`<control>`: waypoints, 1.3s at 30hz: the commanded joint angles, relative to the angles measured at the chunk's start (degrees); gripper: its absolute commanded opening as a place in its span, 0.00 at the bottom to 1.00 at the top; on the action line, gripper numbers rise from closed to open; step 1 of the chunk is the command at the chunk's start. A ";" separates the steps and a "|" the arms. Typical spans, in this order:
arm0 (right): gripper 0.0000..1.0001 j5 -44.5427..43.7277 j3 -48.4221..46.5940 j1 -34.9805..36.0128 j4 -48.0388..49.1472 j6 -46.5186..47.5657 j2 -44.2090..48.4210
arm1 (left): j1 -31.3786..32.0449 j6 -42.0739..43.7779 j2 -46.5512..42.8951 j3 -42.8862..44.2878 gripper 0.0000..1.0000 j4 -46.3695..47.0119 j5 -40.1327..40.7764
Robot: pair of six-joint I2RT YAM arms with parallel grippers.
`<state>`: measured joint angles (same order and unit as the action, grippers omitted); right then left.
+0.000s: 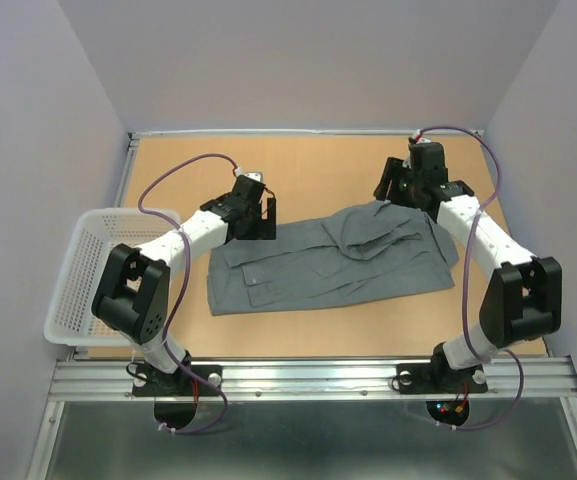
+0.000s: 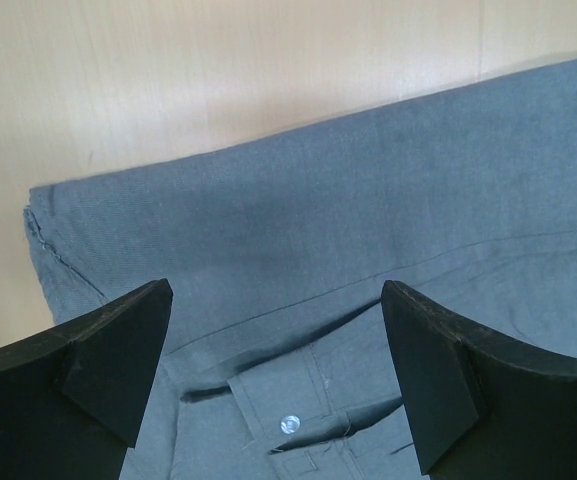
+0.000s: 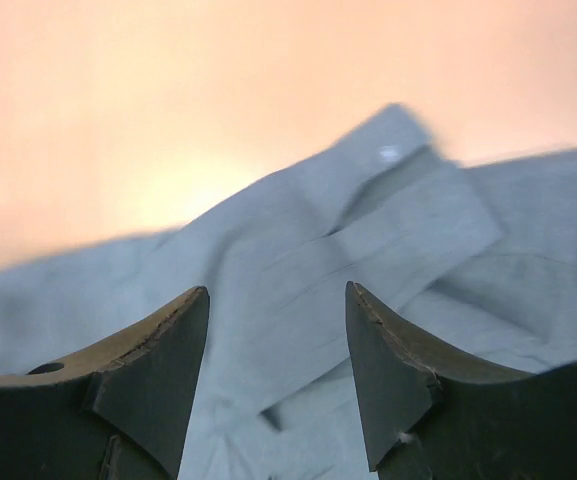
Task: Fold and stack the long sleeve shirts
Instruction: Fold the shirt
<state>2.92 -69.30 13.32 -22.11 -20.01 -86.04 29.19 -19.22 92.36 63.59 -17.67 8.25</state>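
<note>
Landmark: white plastic mesh basket (image 1: 83,275), at the left edge of the tan wooden worktop (image 1: 318,165) and partly hanging off it.

Plain mid-grey button-up cloth shirt (image 1: 318,265):
- Lies on the worktop to the right of the basket, not touching it, long axis running away from the basket.
- The end nearer the basket lies smooth and flat with a straight edge.
- The end farthest from the basket is rumpled, with layers folded over each other in a low heap.

Left tool (image 1: 256,228):
- Just right of the basket, over the far edge of the shirt's smooth end.
- Jaws spread wide, nothing between them.
- In the left wrist view, a small pale button (image 2: 288,423) on a stitched band shows in the gap.
- A cloth corner sits off to one side, with bare worktop beyond the shirt's edge.

Right tool (image 1: 390,190):
- Well away from the basket, at the far corner of the shirt's rumpled end.
- Jaws apart, narrower than the left tool's, nothing pinched.
- The right wrist view is blurred: folded grey flaps lie beyond the fingers (image 3: 158,370).
- A pale dot (image 3: 388,153) shows on one flap, too soft to name.
- Neither tool's tips touch the cloth.
</note>
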 commanded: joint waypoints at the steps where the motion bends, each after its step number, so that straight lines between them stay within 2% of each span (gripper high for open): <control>1: 0.62 -2.74 -2.51 -4.52 -0.49 -9.33 -6.49 | 0.25 -0.64 -0.86 -2.41 0.98 1.41 0.54; 8: 0.56 2.79 4.16 -15.06 8.22 -16.62 -8.97 | 0.43 -1.61 0.10 -4.27 0.98 3.26 -0.17; 15: 0.54 5.16 10.75 -18.06 13.49 -20.33 -10.11 | 0.43 -1.61 2.39 -4.79 0.98 3.78 0.27; 22: 0.47 9.21 14.54 -19.56 21.58 -21.56 -13.27 | 0.43 -1.69 3.62 -5.58 0.98 3.96 0.54; 25: 0.40 11.05 15.77 -19.65 26.92 -21.91 -14.59 | 0.43 -1.61 3.80 -5.58 0.98 3.96 0.80; 34: 0.41 16.58 17.97 -19.83 36.24 -21.83 -16.88 | 0.43 -1.43 4.76 -6.46 0.98 4.05 1.77; 39: 0.43 18.09 19.20 -19.83 38.10 -21.83 -17.76 | 0.43 -1.69 5.20 -6.73 0.98 4.14 1.94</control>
<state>18.31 -51.53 -6.04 10.00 -41.85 -102.69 29.26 -20.49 97.71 57.60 -14.26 8.88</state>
